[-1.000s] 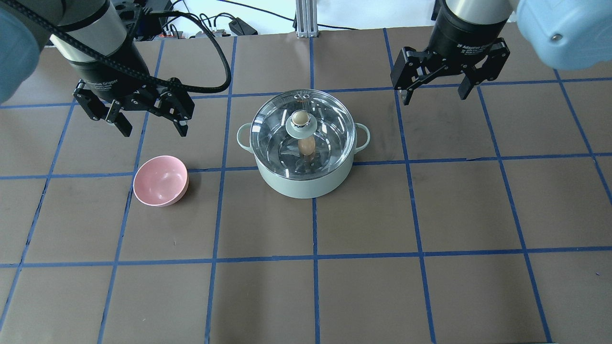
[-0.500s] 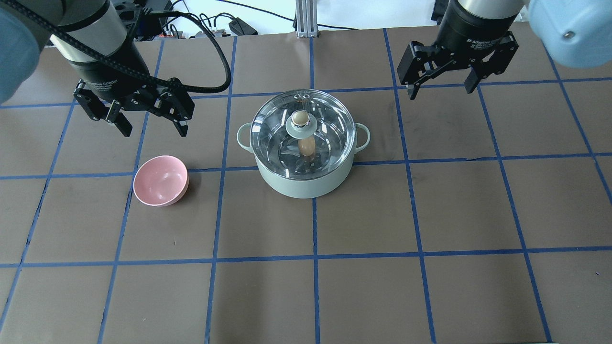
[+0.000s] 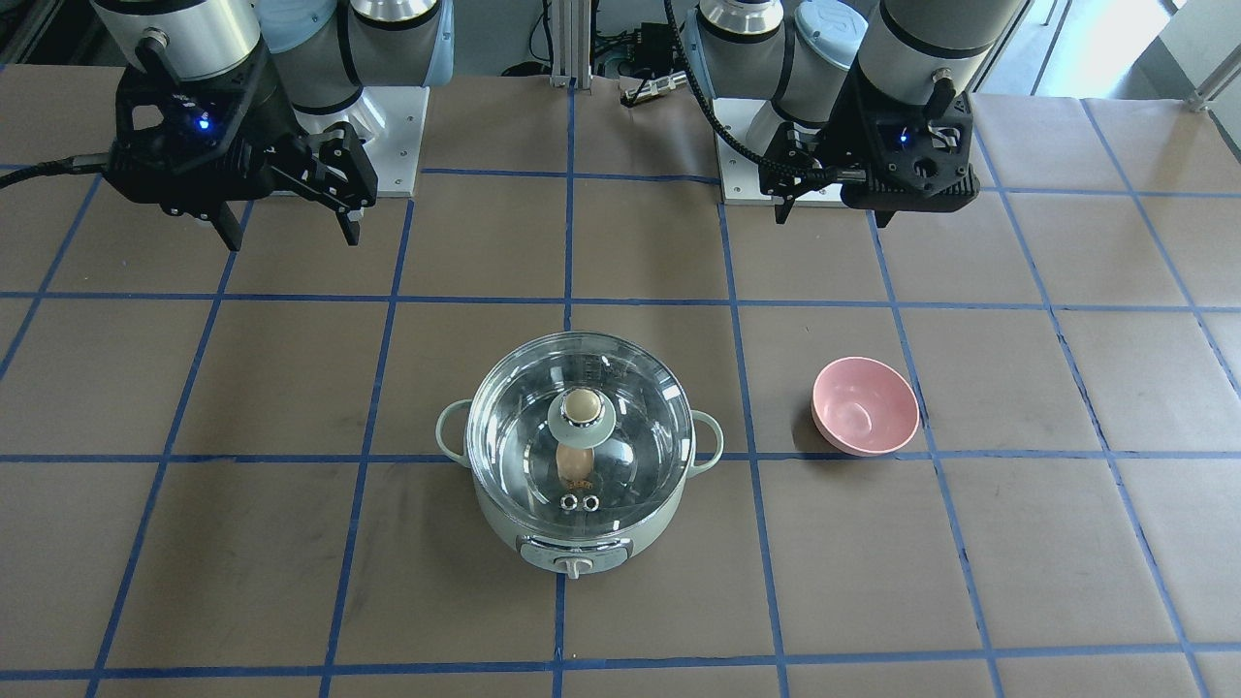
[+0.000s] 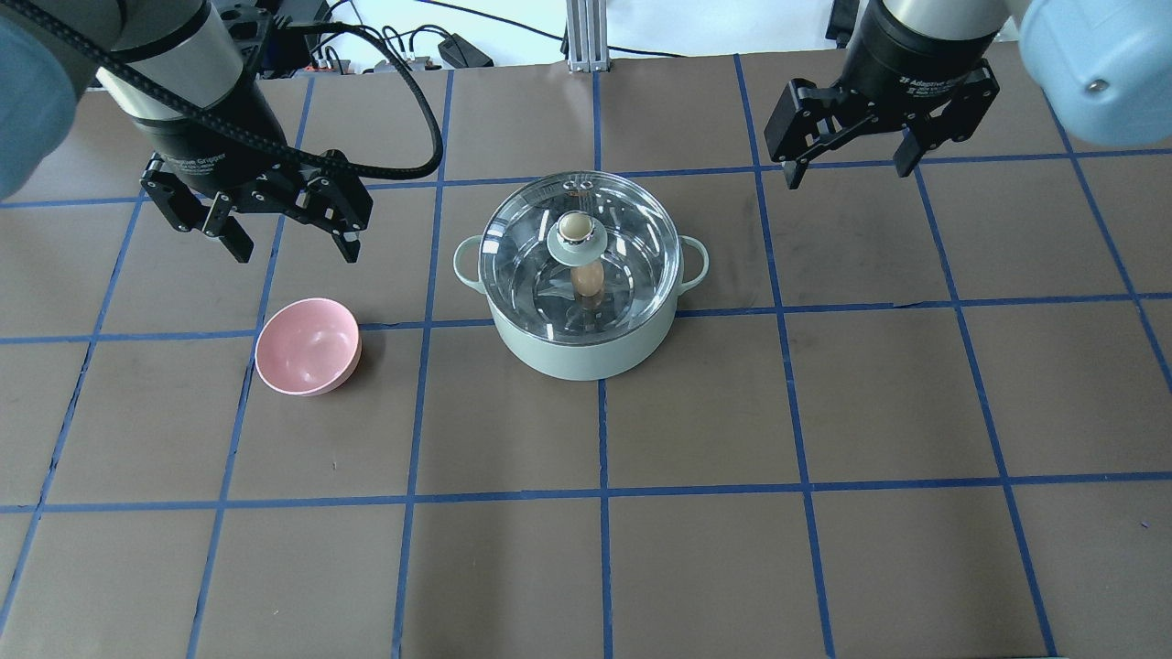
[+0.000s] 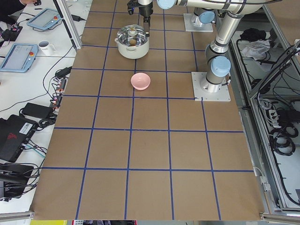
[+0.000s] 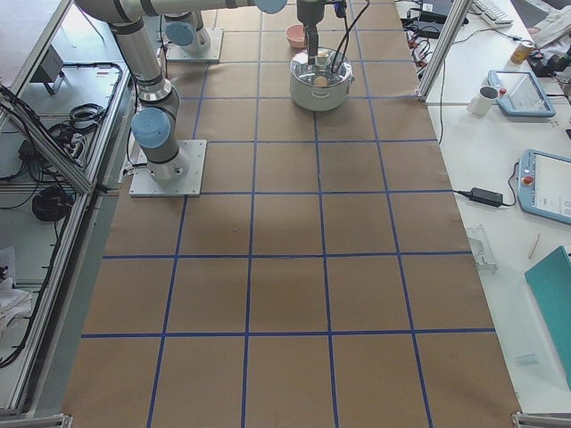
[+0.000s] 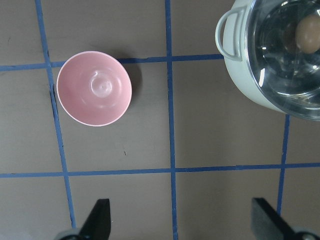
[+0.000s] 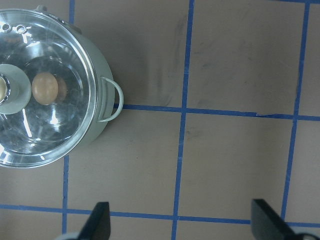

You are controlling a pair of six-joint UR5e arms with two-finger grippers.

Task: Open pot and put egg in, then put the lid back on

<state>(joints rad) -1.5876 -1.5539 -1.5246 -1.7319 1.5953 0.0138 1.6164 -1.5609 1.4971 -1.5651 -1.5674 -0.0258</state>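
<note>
Since one second ago, small shift of the right tool [image 4: 849, 174] toward the upper right corner of the overhead frame; now hanging there above the tabletop [image 4: 824, 412], jaws spread wide, nothing between them. No change for the left tool [image 4: 296, 254] at the upper left of the same frame, also spread wide and holding nothing. Same place as before for the pot [image 4: 577, 352], a little above the middle of the overhead frame, standing on a crossing of the blue grid lines, well apart from both tools. On its rim, fully seated, the lid [image 4: 632, 229], with the tan knob [image 4: 576, 224] at its centre and two small vent rings [image 4: 577, 186] near its upper edge. Inside the closed pot, seen through the glass just below the knob, the egg [image 4: 587, 279]. To the left of the pot and apart from it, below the left tool in the frame, the pink bowl [image 4: 307, 346], opening upward.
</note>
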